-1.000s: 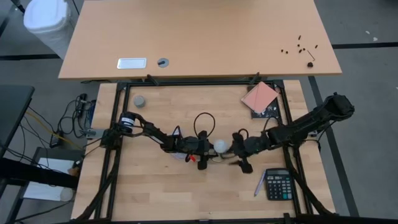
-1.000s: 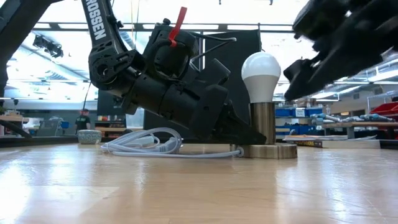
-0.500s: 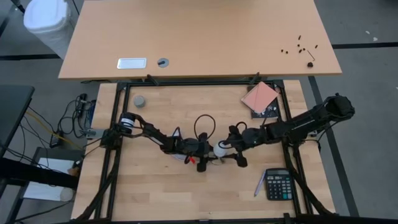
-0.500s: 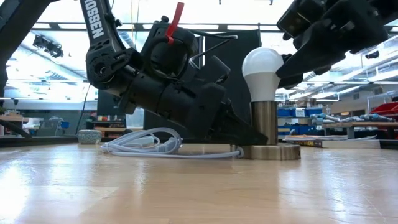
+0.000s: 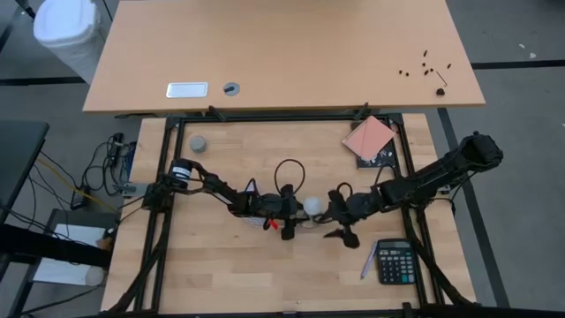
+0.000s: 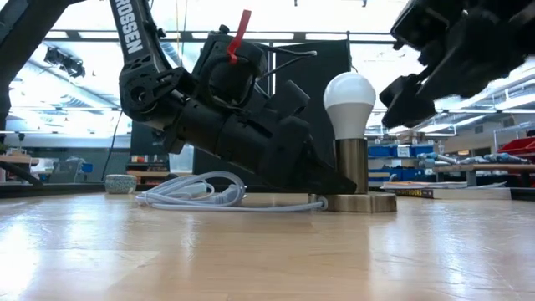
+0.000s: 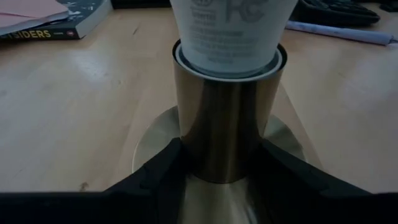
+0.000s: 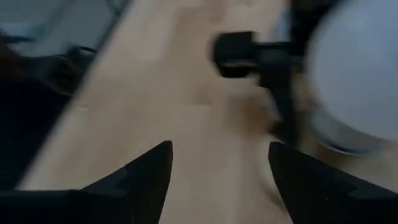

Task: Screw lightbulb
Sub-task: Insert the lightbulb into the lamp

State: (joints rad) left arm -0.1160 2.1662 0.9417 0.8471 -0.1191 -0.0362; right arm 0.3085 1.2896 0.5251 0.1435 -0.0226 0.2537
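Note:
The white lightbulb (image 5: pixel 311 207) stands upright with its base in a brass socket post (image 6: pixel 352 163) on a flat round disc (image 6: pixel 355 202) that rests on the table. Its white neck shows in the left wrist view (image 7: pixel 227 31). My left gripper (image 5: pixel 296 213) lies low at the socket's left side, shut on the post. My right gripper (image 5: pixel 335 217) is open to the right of the bulb and apart from it. In the low view it hangs level with the globe (image 6: pixel 410 96). In the right wrist view the bulb (image 8: pixel 357 68) lies off to one side of the open fingers (image 8: pixel 143 174). My left gripper pinches the brass post (image 7: pixel 227 130) near its foot between its two fingers (image 7: pixel 161 168). It comes from the table's left and slants down. The socket stays upright, and its disc (image 7: pixel 149 146) lies flat on the table.
A white cable (image 6: pixel 192 192) lies coiled behind my left gripper. A calculator (image 5: pixel 395 262) and a pen (image 5: pixel 367 262) lie at the near right. A pink pad on a book (image 5: pixel 369 139) lies at the far right. A grey puck (image 5: pixel 199 143) lies at the far left.
My right gripper moved left to the bulb's globe, with its fingers around it half a second ago. It has since drawn back toward the table's right, clear of the bulb. The bulb stays upright in the socket, and my left gripper keeps its hold.

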